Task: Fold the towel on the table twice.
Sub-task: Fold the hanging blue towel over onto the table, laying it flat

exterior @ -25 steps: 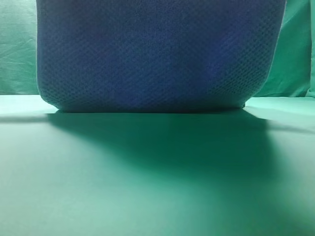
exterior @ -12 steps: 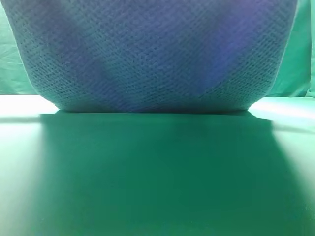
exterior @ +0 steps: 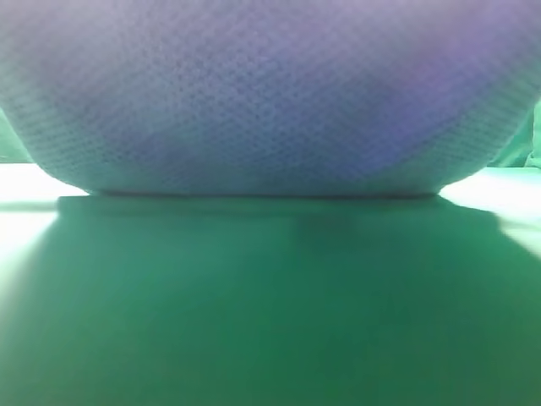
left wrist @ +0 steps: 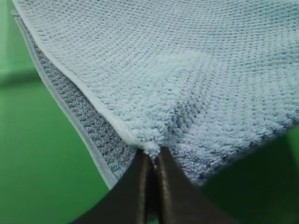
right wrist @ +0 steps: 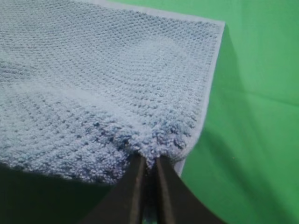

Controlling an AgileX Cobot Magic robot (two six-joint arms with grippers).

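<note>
The blue-grey waffle-weave towel (exterior: pixel 270 93) hangs lifted and fills the upper half of the high view; its lower fold rests on the green table (exterior: pixel 270 321). The arms are hidden behind it there. In the left wrist view my left gripper (left wrist: pixel 153 156) is shut on the towel (left wrist: pixel 187 79) near its hemmed left edge, and a second layer shows beneath. In the right wrist view my right gripper (right wrist: pixel 148 161) is shut on the towel (right wrist: pixel 93 84) close to its right corner. The cloth stretches away from both grips.
A wrinkled green backdrop cloth (exterior: pixel 526 144) shows at the far edges behind the towel. A broad dark shadow (exterior: pixel 270 279) lies on the table in front of the towel.
The towel has come nearer to the high camera and now spans the whole width, looking paler. Its shadow on the table has widened. Both grips stay shut.
</note>
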